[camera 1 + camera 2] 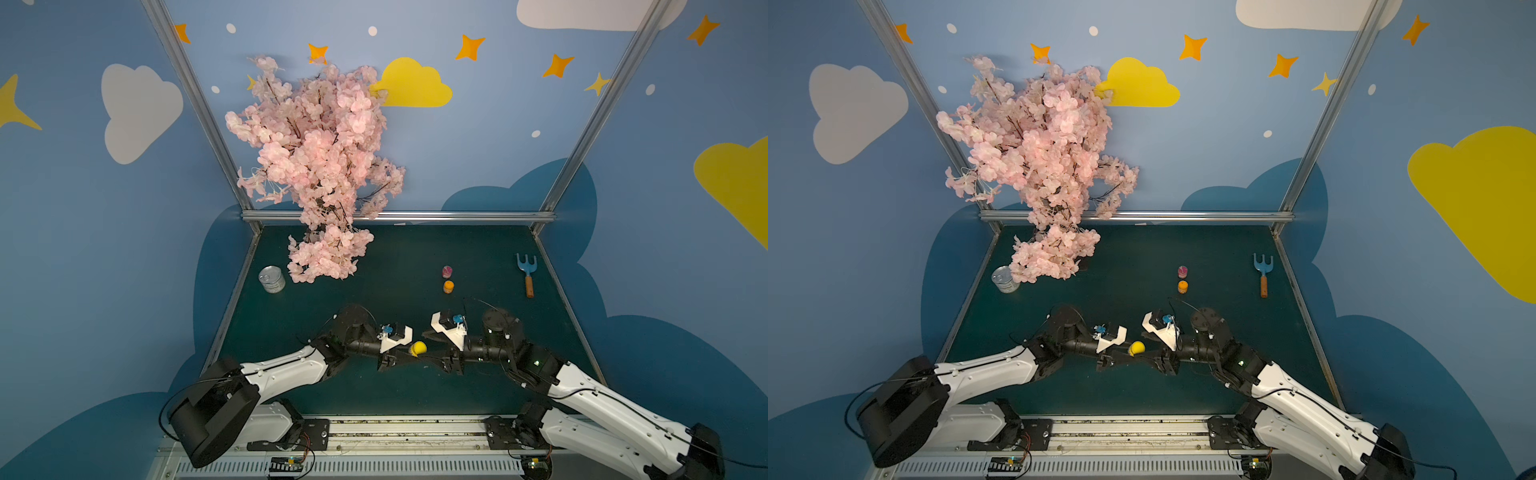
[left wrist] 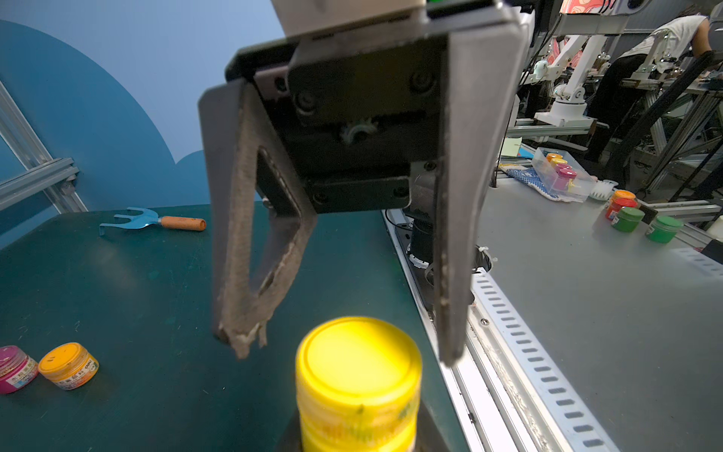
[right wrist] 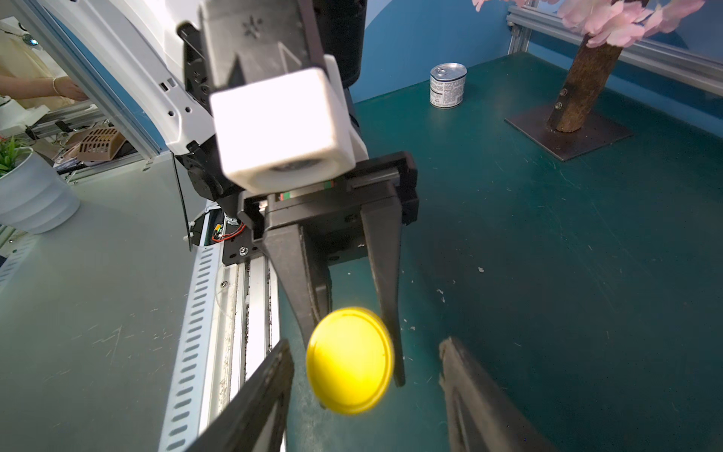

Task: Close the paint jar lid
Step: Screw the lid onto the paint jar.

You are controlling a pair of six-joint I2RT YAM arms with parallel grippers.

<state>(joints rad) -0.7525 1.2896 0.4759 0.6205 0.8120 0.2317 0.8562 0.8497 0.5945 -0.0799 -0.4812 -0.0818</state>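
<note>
Right wrist view shows the left gripper clamped on the yellow jar, lid seated, the right gripper open around it, so tightening seems left.

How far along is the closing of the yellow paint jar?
Done: the lid sits on the yellow jar. In hand: the left gripper clamps the jar, and the right gripper faces the lid with its jaws apart, not touching it. Left: probably close on the lid and turn it; whether it is already tight cannot be seen.
</note>
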